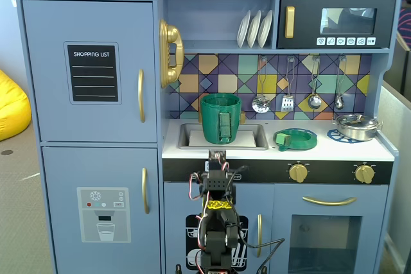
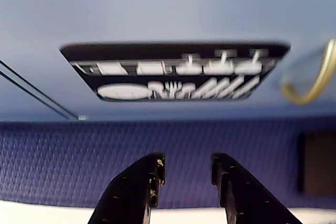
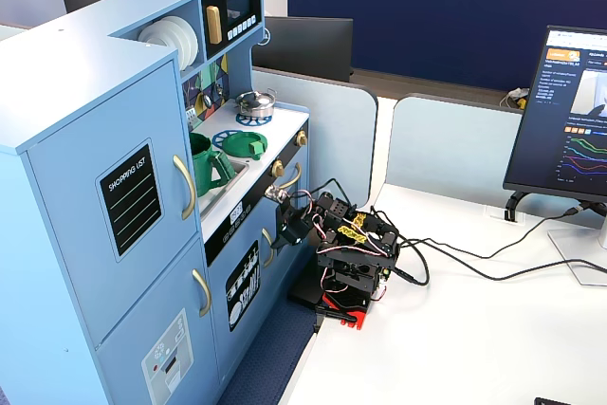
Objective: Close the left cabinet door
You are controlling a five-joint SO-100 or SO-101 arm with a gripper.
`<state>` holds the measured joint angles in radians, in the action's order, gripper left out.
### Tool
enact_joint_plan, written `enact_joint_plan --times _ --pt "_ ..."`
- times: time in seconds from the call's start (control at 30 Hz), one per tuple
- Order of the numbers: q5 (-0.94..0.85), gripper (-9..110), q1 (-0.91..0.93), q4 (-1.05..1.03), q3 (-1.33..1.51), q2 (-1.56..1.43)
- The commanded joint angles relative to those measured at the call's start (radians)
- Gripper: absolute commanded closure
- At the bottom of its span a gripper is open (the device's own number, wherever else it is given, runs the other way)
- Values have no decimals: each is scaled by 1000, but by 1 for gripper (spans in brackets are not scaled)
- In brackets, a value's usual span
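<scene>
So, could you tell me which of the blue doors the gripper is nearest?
The gripper faces the low door with the black dish-rack graphic, under the sink; the SHOPPING LIST door sits far up-left.

surface: white table (image 3: pixel 493 329), seen in a fixed view, with a blue textured strip (image 3: pixel 275 353) along its edge nearest the toy kitchen
arm base: black robot arm base (image 3: pixel 351 277) stands on the table near the kitchen front, a red part at its foot
cables: black cables (image 3: pixel 474 267) trail across the tabletop from the base toward the monitor side
monitor: monitor stand (image 3: pixel 583 258) rests on the table at the right edge
toy kitchen: light-blue toy kitchen (image 3: pixel 85 73) stands at the table's left side; its footing is out of sight
</scene>
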<state>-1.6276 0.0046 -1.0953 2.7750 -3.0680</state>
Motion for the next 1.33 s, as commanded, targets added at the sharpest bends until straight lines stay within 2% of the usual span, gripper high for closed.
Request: enact_joint_plan --times 0.0,0.3,0.73,0.83,1.3 --pt "71 101 20 15 57 -48" --pt "163 101 9 -127 187 -109" --pt "44 101 8 -431 221 -109" --pt "123 100 14 -437 221 -109" --pt "118 100 11 -437 221 -110"
